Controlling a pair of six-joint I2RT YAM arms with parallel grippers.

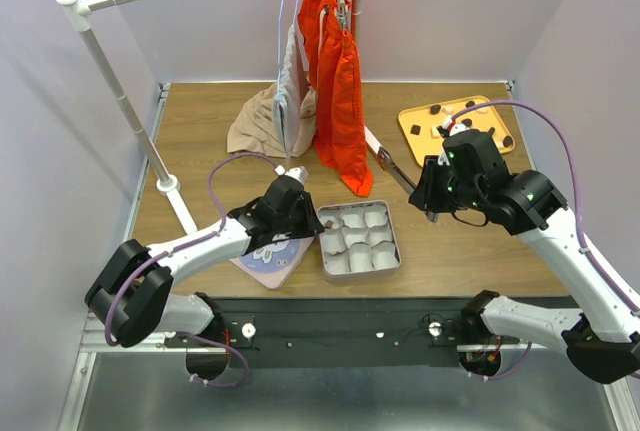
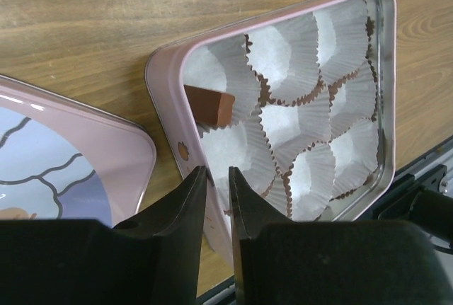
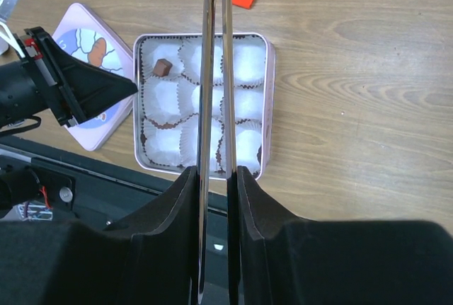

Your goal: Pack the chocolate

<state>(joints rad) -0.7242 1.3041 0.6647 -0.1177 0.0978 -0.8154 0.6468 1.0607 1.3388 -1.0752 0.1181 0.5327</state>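
Biggest worry for us is the orange garment (image 1: 340, 91) hanging just beside the line between the yellow tray (image 1: 412, 129) and the tin (image 1: 360, 274). The long tongs (image 1: 392, 163) could snag its hem on a swing across. The table's right side looks open, so we'd route there. The right gripper (image 3: 216, 174) is clamped on the tongs. The left gripper (image 2: 212, 177), narrow and empty, is closing with a finger on each side of the tin's wall and could nudge it. One chocolate (image 2: 209, 105) sits in a corner cup and the other chocolates (image 1: 435, 109) are on the tray. The paper cups (image 2: 283, 124) look easy to drag.
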